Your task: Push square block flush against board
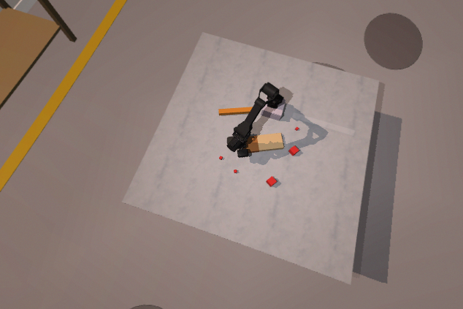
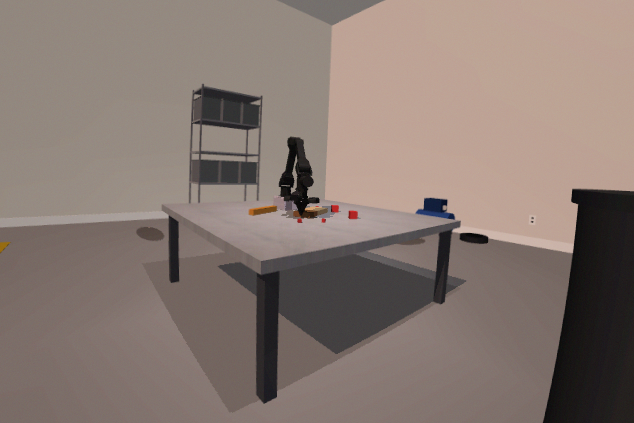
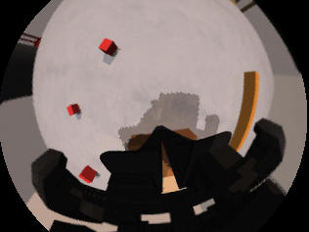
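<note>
The square block [image 1: 253,145] [image 3: 138,142] is orange-brown and lies flat, partly hidden under my hand. The board [image 1: 272,141] [image 2: 318,210] [image 3: 170,185] is a light tan rectangle lying flat to its right in the top view. I see no gap between the block's right side and the board's left end. Their lower edges look nearly even there; the exact fit is too small to tell. My gripper [image 1: 239,145] [image 2: 301,214] [image 3: 159,128] is shut and empty, low at the block's outer end. Whether the fingertips touch the block is hidden.
An orange bar [image 1: 234,111] [image 2: 262,210] [image 3: 249,99] lies behind the block, near the pale arm base [image 1: 274,110]. Two larger red cubes [image 1: 293,150] [image 1: 271,181] lie right of and in front of the board. Small red cubes [image 1: 220,157] [image 1: 235,171] [image 1: 296,128] lie around the parts.
</note>
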Robot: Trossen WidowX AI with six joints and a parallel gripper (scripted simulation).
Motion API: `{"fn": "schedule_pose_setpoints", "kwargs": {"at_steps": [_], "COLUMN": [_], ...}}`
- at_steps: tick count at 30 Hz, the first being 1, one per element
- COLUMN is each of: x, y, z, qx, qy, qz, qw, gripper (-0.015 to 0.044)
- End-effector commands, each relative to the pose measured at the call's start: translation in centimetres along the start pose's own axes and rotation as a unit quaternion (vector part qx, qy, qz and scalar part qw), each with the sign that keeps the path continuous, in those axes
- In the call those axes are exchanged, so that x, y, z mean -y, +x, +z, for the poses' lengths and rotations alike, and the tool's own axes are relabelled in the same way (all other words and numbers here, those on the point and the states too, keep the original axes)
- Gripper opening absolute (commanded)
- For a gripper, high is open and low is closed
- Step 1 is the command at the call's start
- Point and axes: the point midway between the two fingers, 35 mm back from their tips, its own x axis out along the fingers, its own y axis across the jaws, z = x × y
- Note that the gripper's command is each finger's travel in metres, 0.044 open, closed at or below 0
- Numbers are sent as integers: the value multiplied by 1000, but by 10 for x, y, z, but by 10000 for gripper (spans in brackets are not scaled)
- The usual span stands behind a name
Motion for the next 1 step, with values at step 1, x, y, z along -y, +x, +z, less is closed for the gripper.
{"fn": "schedule_pose_setpoints", "kwargs": {"at_steps": [1], "x": [1], "y": [3], "z": [4], "qx": [-6], "qy": [-2], "qz": [-3], "qw": [1000], "gripper": [0]}}
